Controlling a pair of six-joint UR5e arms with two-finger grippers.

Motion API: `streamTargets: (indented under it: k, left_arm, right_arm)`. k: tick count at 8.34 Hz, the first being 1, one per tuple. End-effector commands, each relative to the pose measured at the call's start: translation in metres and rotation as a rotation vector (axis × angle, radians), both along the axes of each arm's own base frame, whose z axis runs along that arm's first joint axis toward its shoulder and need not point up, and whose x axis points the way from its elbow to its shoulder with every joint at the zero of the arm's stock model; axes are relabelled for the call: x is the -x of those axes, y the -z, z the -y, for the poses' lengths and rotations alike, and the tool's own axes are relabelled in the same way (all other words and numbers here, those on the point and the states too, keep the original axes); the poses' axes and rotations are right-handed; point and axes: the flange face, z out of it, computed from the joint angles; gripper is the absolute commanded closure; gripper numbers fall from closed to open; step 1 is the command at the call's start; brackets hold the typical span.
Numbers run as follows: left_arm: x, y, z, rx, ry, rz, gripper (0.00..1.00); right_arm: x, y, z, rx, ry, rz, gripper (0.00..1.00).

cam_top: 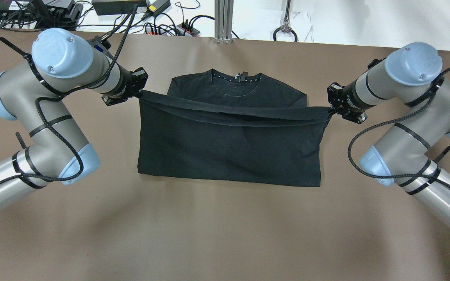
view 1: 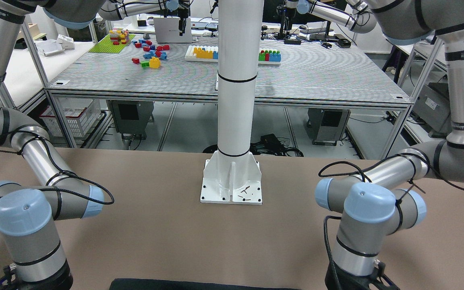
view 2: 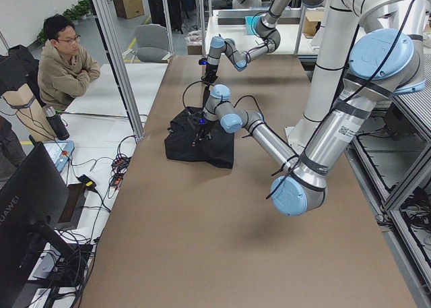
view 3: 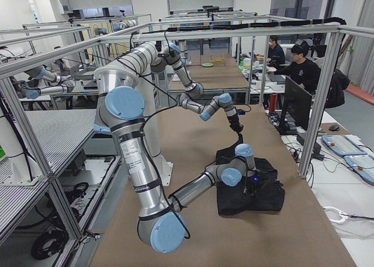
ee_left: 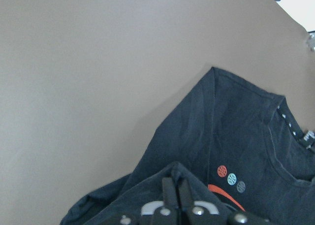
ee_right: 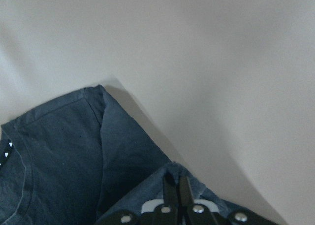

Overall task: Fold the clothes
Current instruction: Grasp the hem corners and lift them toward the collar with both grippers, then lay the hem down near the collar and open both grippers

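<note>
- Our left gripper (cam_top: 140, 93) is at the left end of the lifted edge. Its fingers (ee_left: 169, 190) are pressed together, pinching the cloth.
- The soft black knit shirt (cam_top: 229, 148) lies in the middle of the flat brown table (cam_top: 225, 234), between our two arms. Its bottom edge is held up and pulled tight, near the round collar (cam_top: 236, 80), which we can see just past it.
- Our right gripper (cam_top: 329, 111) pinches the right end of the same edge, with its fingers (ee_right: 169, 185) tight together.
- We think the first fold is about half done. We must lay the edge down, let go, and likely fold again.
</note>
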Motion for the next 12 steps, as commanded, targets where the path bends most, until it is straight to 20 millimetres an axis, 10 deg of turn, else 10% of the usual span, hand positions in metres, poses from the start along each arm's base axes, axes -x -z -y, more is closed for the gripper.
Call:
streamTargets:
  k: [1,7,9,12]
  left_arm:
    - [-0.029,-0.048,0.057,-0.019,0.007,0.004,1.00]
    - [-0.079,-0.069,0.145,-0.062,0.039,0.014,1.00]
    - [-0.077,-0.070,0.148,-0.091,0.041,0.038,0.16]
    - [-0.077,-0.070,0.148,-0.092,0.045,0.037,0.01]
  right_arm:
    - [0.010,-0.012,0.048,0.018,-0.005,-0.044,1.00]
    - [0.042,-0.038,0.111,-0.039,-0.065,-0.099,0.81]
    - [0.045,-0.018,0.118,-0.064,-0.087,-0.094,0.35]
    - [0.048,-0.010,0.109,-0.079,-0.095,-0.081,0.31]
